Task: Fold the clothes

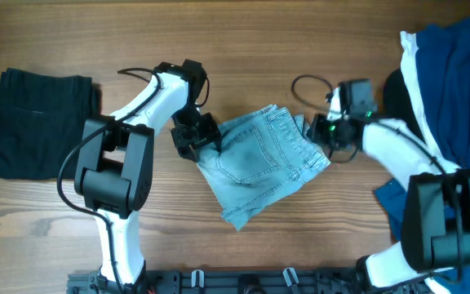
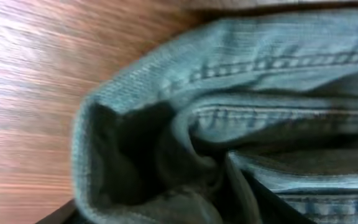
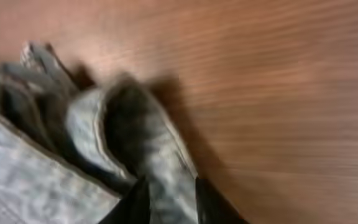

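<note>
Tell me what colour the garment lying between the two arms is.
Pale blue; the denim garment shows best in the overhead view.

Left arm: base on the table edge that carries both mounts, left of middle. White forearm runs away from that edge, then the wrist folds back toward table centre. Left gripper low over the table, pointing at centre; fingers not readable in its wrist view, grip unclear.

Right arm: base near the right corner of the same edge, forearm angled in toward centre. Right gripper low, its two dark fingers opening at a fold of the pale denim.
</note>
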Controlling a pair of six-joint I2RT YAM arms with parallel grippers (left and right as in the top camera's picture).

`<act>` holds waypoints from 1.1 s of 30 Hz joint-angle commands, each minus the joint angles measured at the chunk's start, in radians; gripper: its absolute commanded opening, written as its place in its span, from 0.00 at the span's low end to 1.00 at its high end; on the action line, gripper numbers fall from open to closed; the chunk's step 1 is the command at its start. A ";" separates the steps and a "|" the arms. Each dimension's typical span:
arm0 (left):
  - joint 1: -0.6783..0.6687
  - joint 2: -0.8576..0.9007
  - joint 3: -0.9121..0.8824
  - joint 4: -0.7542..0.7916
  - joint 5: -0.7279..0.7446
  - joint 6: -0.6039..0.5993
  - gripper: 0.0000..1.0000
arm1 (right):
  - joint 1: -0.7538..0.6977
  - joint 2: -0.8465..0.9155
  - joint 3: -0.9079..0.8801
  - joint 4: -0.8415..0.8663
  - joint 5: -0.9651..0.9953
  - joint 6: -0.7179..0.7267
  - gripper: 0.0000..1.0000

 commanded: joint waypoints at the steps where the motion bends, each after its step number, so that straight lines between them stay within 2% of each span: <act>1: 0.022 -0.086 -0.006 0.010 0.096 -0.030 0.63 | 0.003 -0.017 0.221 -0.185 0.057 -0.066 0.24; 4: 0.068 -0.195 -0.006 0.104 0.073 -0.019 0.69 | 0.003 -0.067 0.300 -0.352 -0.075 -0.079 0.22; 6: 0.092 -0.244 -0.006 0.184 0.042 -0.018 0.70 | 0.006 -0.104 0.298 -0.399 -0.193 -0.085 0.22; 9: 0.109 -0.277 -0.006 0.295 0.013 0.042 0.64 | 0.037 -0.117 0.296 -0.503 -0.314 -0.171 0.23; 12: 0.097 -0.266 -0.008 0.297 0.013 0.062 0.53 | 0.114 -0.114 0.247 -0.536 -0.370 -0.256 0.23; 14: 0.074 -0.245 -0.009 0.257 0.013 0.089 0.47 | 0.185 -0.114 0.182 -0.510 -0.361 -0.263 0.23; 16: 0.046 -0.220 -0.011 0.227 0.011 0.114 0.45 | 0.245 -0.114 0.101 -0.450 -0.357 -0.246 0.23; 22: -0.043 -0.145 -0.083 0.236 -0.121 0.114 0.46 | 0.286 -0.113 -0.169 -0.175 -0.341 -0.097 0.23; 24: -0.053 -0.119 -0.107 0.243 -0.130 0.114 0.46 | 0.286 -0.113 -0.229 -0.104 -0.273 -0.015 0.23; 28: -0.045 -0.085 -0.159 0.224 -0.137 0.109 0.44 | 0.267 -0.113 -0.253 -0.077 0.103 0.195 0.26; 31: -0.044 -0.084 -0.177 0.177 -0.127 0.108 0.38 | 0.220 -0.113 -0.252 -0.013 0.254 0.198 0.30; 33: -0.045 -0.084 -0.177 0.121 -0.067 0.105 0.33 | 0.171 -0.113 -0.235 0.081 0.274 0.098 0.31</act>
